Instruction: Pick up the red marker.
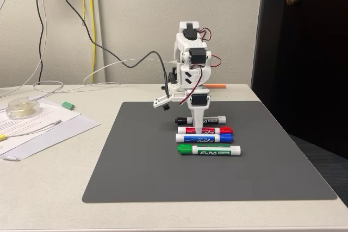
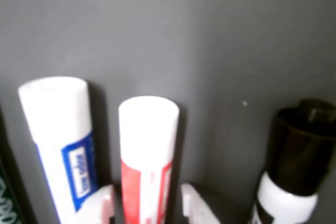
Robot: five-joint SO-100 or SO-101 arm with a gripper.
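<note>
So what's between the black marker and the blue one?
The red marker lies between the black marker and the blue marker, seen in the fixed view.

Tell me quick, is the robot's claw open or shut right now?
Gripper: open, its fingers either side of the red marker on the grey mat, not squeezing it yet.

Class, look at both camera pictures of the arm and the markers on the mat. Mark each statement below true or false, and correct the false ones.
1. Four markers lie on the grey mat. True.
2. The green marker lies nearest the fixed camera. True.
3. The gripper straddles the blue marker. False: its fingertips sit either side of the red marker.
4. The red marker has been lifted. False: it lies on the mat.
5. The black marker lies farthest back. True.
</note>
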